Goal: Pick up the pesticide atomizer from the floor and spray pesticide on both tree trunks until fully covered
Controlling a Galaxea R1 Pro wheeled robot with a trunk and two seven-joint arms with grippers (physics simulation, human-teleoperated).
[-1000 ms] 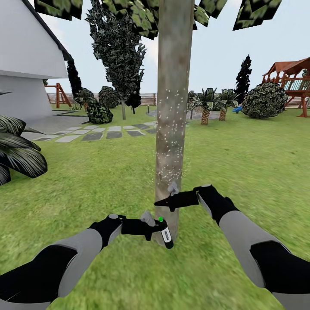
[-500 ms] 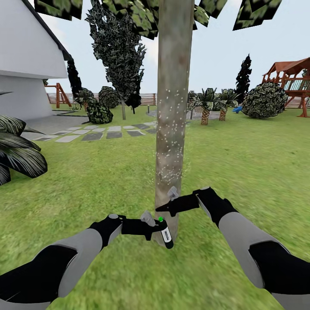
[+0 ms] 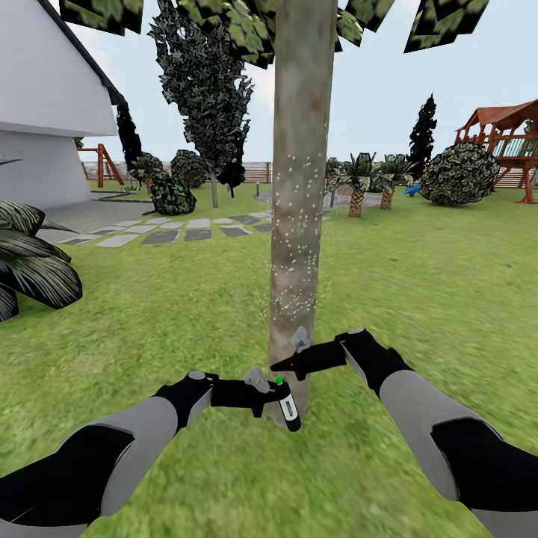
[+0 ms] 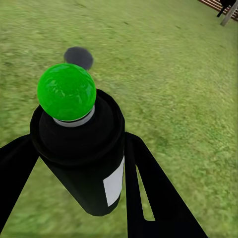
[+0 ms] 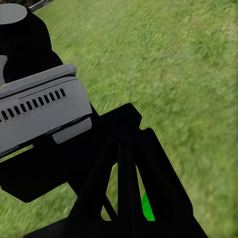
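The pesticide atomizer is a small black bottle with a white label and a green top. My left gripper is shut on it, its black fingers on both sides of the bottle. It is held low, right in front of the tree trunk. That thick grey-brown trunk carries white spray specks across its middle. My right gripper sits just above the green top with its fingers together, and its wrist view shows them over grass beside the left wrist.
Green lawn surrounds the trunk. A white house and stepping stones lie at the left. A wooden playset, bushes and low palms stand at the back right, and a dark-leaved plant is near left.
My right gripper has sunk slightly toward the atomizer's green top. The left gripper, the bottle and the view have stayed put.
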